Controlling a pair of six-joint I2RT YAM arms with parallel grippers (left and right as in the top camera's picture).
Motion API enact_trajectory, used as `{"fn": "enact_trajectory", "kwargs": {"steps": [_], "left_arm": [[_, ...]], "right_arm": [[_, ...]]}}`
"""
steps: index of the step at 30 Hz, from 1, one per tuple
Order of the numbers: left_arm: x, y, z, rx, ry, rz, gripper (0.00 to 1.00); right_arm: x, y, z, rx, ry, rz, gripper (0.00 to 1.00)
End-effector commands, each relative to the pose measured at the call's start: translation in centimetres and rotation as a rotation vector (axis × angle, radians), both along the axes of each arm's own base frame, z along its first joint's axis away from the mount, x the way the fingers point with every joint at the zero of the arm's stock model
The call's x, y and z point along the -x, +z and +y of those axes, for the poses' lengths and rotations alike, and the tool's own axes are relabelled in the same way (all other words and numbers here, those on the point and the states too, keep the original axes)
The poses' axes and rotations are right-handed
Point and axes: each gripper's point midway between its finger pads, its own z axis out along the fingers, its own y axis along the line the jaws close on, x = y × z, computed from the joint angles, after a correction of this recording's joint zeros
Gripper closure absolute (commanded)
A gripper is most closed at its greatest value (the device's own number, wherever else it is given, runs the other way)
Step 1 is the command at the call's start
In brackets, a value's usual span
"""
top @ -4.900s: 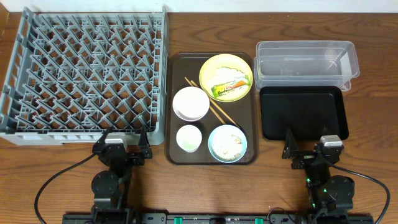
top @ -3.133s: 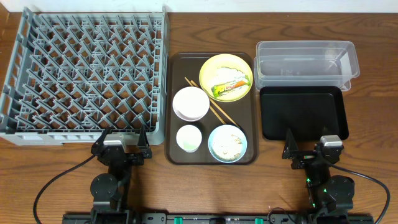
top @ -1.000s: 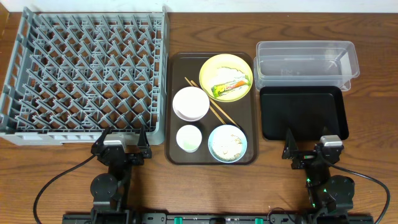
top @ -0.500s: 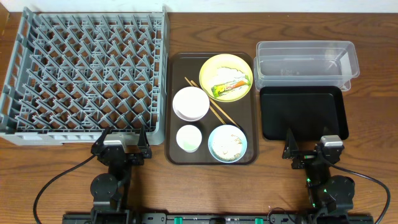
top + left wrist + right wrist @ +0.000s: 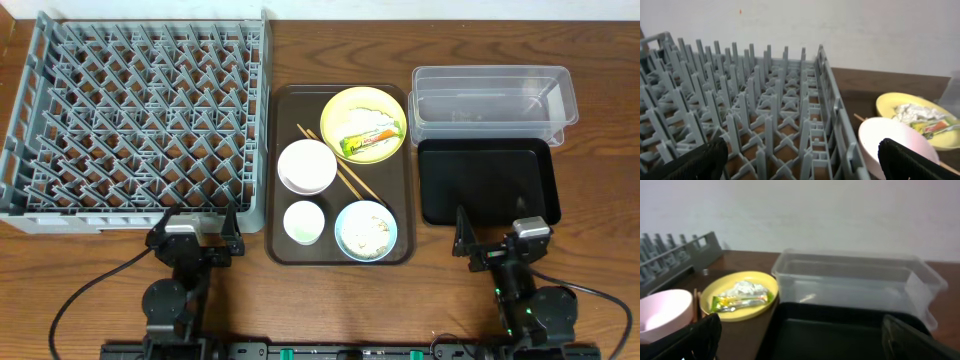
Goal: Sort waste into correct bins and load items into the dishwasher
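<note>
**Both grippers spread wide at the near edge of the table, waste and dishes not yet sorted**

The left gripper (image 5: 199,220) and right gripper (image 5: 503,235) stand with jaws wide apart, holding nothing. The left is just before the near edge of the large square grey plastic dish rack with upright pegs (image 5: 255,120) on the left of the wooden table (image 5: 330,50). The right is just before the flat black rectangular tray (image 5: 487,180), with the clear rectangular plastic tub (image 5: 490,72) just behind it. On the brown serving tray (image 5: 290,110) between them, the round yellow plate (image 5: 345,105) at the far right corner carries the green-and-orange snack wrapper (image 5: 368,140) and the crumpled silver foil (image 5: 742,287). The white bowl (image 5: 307,166) sits by the left edge and the small white cup (image 5: 303,221) near the near left corner. The light-blue bowl (image 5: 340,232) with loose white rice-like scraps (image 5: 368,233) sits at the near right corner. The pair of thin wooden chopsticks (image 5: 350,178) lies slantwise just right of the white bowl.
</note>
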Motion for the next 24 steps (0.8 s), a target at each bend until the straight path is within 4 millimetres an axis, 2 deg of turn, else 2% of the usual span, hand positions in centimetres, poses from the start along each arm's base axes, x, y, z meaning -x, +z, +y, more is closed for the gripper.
{"fn": "enact_trajectory", "kwargs": {"steps": [1, 8, 14, 20, 24], "left_arm": [[0.5, 5.4, -0.6, 0.019, -0.035, -0.086, 0.03], [0.7, 12.4, -1.8, 0.023, -0.103, -0.087, 0.03], [0.4, 16.8, -1.8, 0.025, -0.102, -0.026, 0.03], [-0.1, 18.8, -1.8, 0.028, -0.099, 0.114, 0.03], [-0.6, 19.6, -1.8, 0.031, -0.097, 0.223, 0.03]], "right_arm": [[1.1, 5.5, 1.1, 0.102, 0.071, -0.122, 0.01], [1.6, 11.7, 1.2, 0.165, 0.082, -0.123, 0.01], [0.6, 16.2, 2.9, 0.170, 0.185, -0.053, 0.01], [-1.2, 21.4, 6.2, 0.161, 0.385, -0.024, 0.01], [-4.1, 23.0, 7.8, 0.181, 0.485, 0.045, 0.01]]}}
